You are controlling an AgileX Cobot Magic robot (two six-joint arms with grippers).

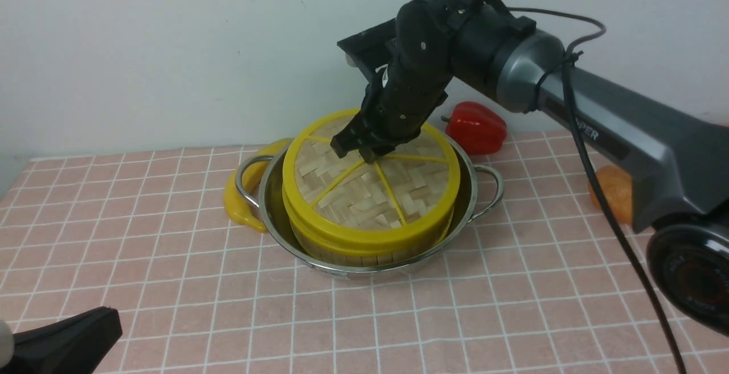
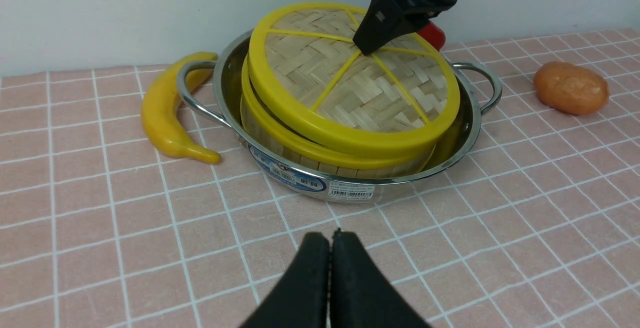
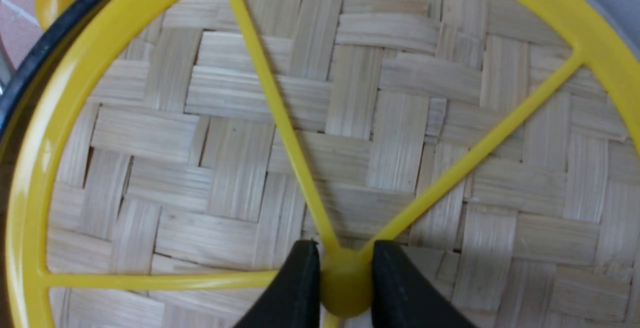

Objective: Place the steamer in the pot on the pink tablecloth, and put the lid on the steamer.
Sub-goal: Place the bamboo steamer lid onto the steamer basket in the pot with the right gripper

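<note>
The lid (image 1: 370, 192) was gripped by its centre knob (image 3: 345, 288), pinched between the right gripper's (image 3: 345, 280) narrowed jaws. It was laid, perhaps slightly tilted, on the steamer (image 2: 320, 165), contents hidden, inside the pot (image 2: 225, 98) on the pink tablecloth (image 1: 171, 283). The left gripper (image 2: 330, 240) was seen closed on nothing.

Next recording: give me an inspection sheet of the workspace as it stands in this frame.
Surface: pink tablecloth with a white grid, lying flat.
Job's things: steamer sits inside the pot; lid is on top of the steamer and looks slightly tilted.
Clutter: banana beside the pot's handle; red pepper behind the pot; orange oval item off to the right.
Grippers: right hand shut on the lid's centre knob; left hand shut, holding nothing, raised in front of the pot.
Cables: black cable runs along the right arm.
Surroundings: plain pale wall.
</note>
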